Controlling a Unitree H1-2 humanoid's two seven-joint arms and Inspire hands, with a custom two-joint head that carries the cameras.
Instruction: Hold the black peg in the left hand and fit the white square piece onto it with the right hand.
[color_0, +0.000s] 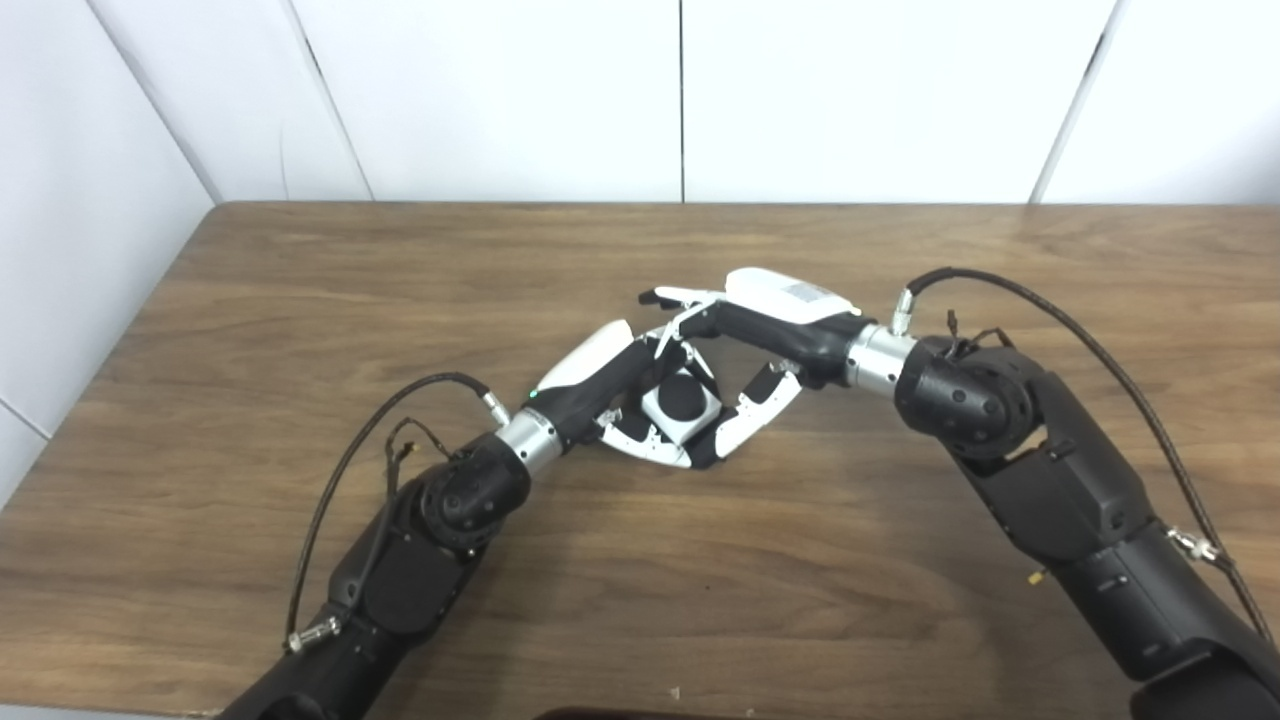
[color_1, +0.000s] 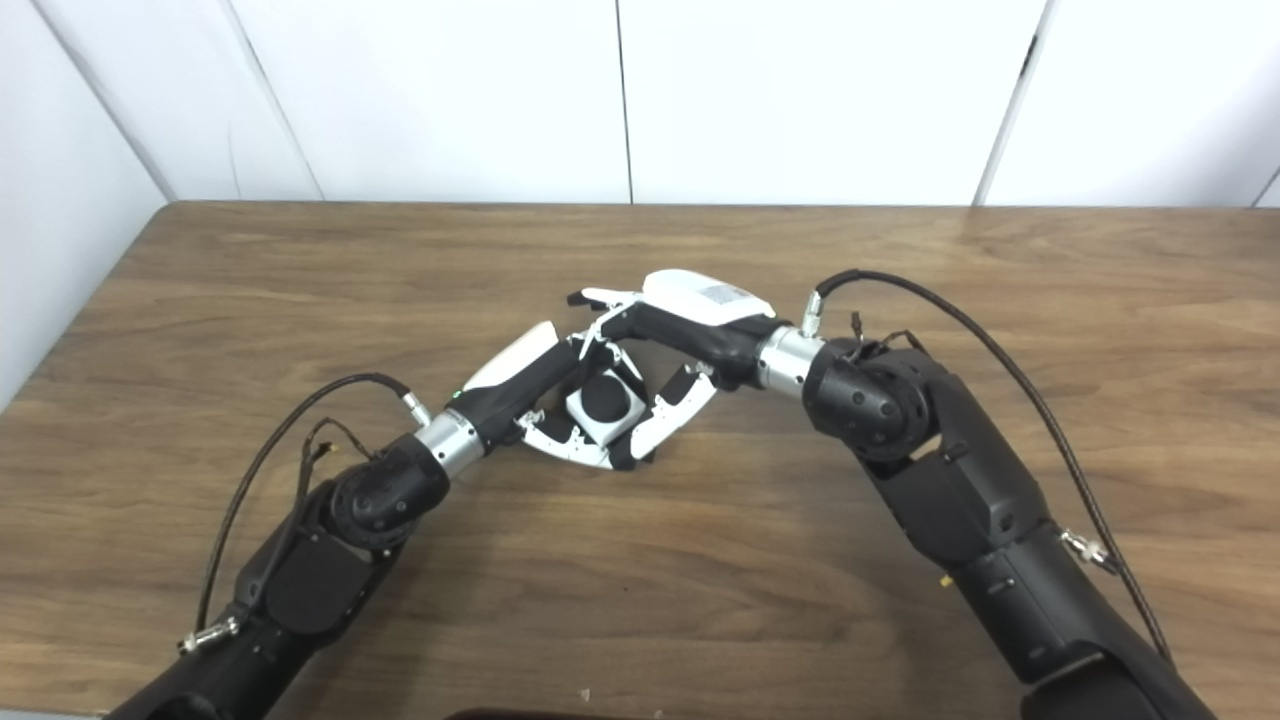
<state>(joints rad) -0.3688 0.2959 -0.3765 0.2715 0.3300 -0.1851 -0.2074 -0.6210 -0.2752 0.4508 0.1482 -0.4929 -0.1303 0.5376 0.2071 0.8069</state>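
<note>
Two hands meeting mid-table. Left hand (color_0: 600, 385) cupped around the white square piece (color_0: 681, 407) from the left; right hand (color_0: 770, 330) arched over it from the far right, fingers apart, grip impossible to confirm. Black peg (color_0: 683, 394) showing as a dark disc in the piece's centre, axis pointing up toward the cameras. Apparently already seated.

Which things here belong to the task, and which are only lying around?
Part of the job:
- black peg
- white square piece around it
- left robot hand
- right robot hand

Not part of it:
- wooden table, which only bears the work
- white wall panels behind
</note>
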